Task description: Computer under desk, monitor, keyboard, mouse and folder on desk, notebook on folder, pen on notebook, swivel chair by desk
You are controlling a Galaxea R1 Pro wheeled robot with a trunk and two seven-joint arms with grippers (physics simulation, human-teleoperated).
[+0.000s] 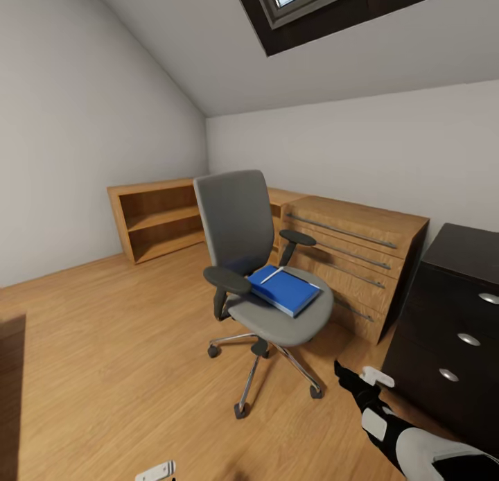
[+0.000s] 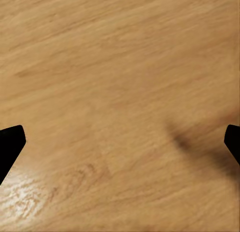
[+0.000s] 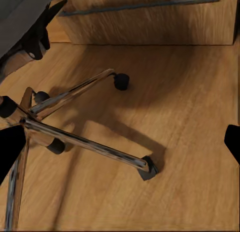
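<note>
The grey swivel chair (image 1: pixel 239 224) stands mid-room on the wooden floor. On its seat lies the blue folder (image 1: pixel 285 291), with a thin pale pen (image 1: pixel 272 275) on top. The desk's black drawer unit (image 1: pixel 454 315) is at the right edge. My right gripper (image 1: pixel 344 371) hangs low in front of the drawer unit, just right of the chair's base. In the right wrist view this gripper (image 3: pixel 120 144) is open over a chrome chair leg (image 3: pixel 85 144) and castor. My left gripper (image 2: pixel 120 142) is open over bare floor. Computer, monitor, keyboard, mouse and notebook are out of view.
A low wooden shelf unit (image 1: pixel 156 217) stands along the back left wall. A wooden chest of drawers (image 1: pixel 353 256) sits right behind the chair. A dark-framed skylight (image 1: pixel 312 3) is overhead. Open floor lies left of the chair.
</note>
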